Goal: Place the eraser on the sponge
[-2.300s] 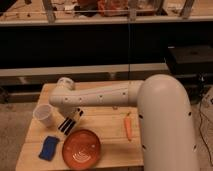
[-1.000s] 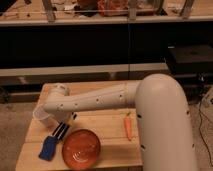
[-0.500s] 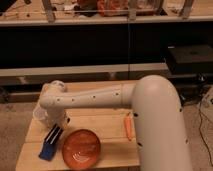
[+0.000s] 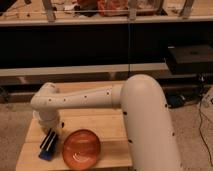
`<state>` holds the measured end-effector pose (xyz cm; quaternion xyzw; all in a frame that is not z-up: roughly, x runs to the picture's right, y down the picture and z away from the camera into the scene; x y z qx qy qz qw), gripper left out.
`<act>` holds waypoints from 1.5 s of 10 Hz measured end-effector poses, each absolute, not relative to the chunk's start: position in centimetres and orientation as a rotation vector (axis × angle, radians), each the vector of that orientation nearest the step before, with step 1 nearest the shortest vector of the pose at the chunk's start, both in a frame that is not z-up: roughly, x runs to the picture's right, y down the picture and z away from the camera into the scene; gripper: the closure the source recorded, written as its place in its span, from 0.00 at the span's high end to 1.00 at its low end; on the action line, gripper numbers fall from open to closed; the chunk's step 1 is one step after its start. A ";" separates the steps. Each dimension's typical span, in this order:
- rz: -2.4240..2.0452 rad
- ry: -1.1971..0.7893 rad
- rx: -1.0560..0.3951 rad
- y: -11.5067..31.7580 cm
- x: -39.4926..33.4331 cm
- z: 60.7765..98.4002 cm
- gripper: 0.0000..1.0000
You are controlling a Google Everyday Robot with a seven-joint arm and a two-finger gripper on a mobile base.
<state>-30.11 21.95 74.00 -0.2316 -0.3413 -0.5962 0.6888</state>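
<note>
The black striped eraser [image 4: 49, 140] is tilted, its lower end over the top of the blue sponge [image 4: 45, 154] at the table's front left. My gripper [image 4: 51, 134] comes down from the white arm's wrist [image 4: 47, 117] onto the eraser's upper end and is shut on it. Only the sponge's lower edge shows below the eraser. I cannot tell whether the eraser touches the sponge.
An orange bowl [image 4: 81, 148] sits just right of the sponge, close to the eraser. The wooden table [image 4: 107, 132] is small, with edges near on the left and front. My arm's big white body [image 4: 150, 125] covers the table's right side. Dark shelving stands behind.
The gripper has carried the eraser left and toward the front, from beside the bowl's far rim to over the sponge. The white cup is now mostly hidden.
</note>
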 end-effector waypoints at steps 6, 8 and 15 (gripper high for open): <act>-1.366 -0.760 -0.533 24.5 -32.2 73.3 0.23; -1.369 -0.759 -0.530 23.3 -31.9 74.1 0.38; -1.374 -0.750 -0.515 22.7 -32.1 74.3 0.75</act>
